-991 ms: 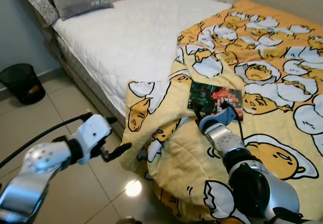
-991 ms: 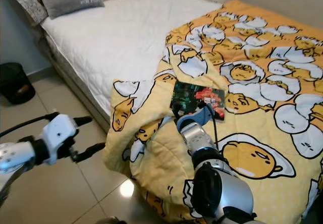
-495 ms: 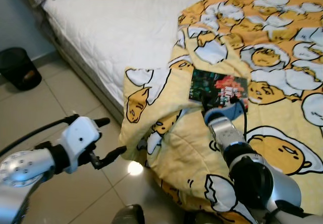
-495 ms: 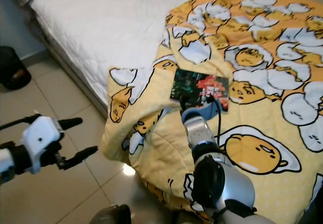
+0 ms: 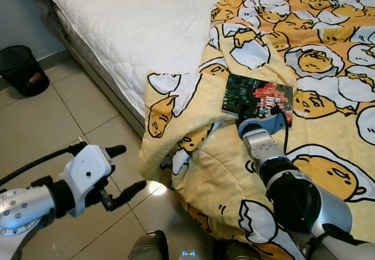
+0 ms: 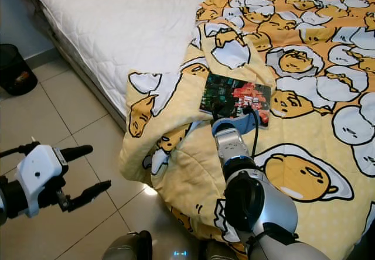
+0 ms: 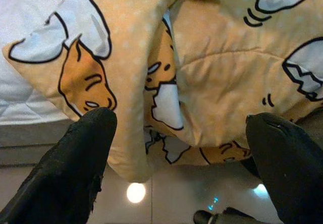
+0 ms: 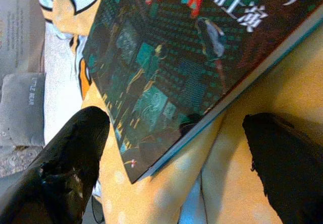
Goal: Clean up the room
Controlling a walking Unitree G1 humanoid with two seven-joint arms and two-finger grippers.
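A dark book (image 5: 258, 98) with a green and red cover lies flat on the yellow egg-print duvet (image 5: 328, 67). My right gripper (image 5: 262, 115) is at the book's near edge and is open. In the right wrist view its two black fingers (image 8: 60, 168) stand wide apart on either side of the near corner of the book (image 8: 192, 57), not touching it. My left gripper (image 5: 130, 168) is open and empty. It hovers over the tiled floor just left of the duvet fold (image 7: 217, 82) that hangs off the bed.
The white mattress (image 5: 146, 31) lies bare to the left of the duvet, its edge running diagonally. A black waste bin (image 5: 23, 69) stands on the floor at the far left. Beige tiles (image 5: 58, 119) lie between the bin and the bed.
The camera has tilted down and moved closer to the bed. My right gripper stays at the book's near edge. The left gripper hangs at about the same height over the floor.
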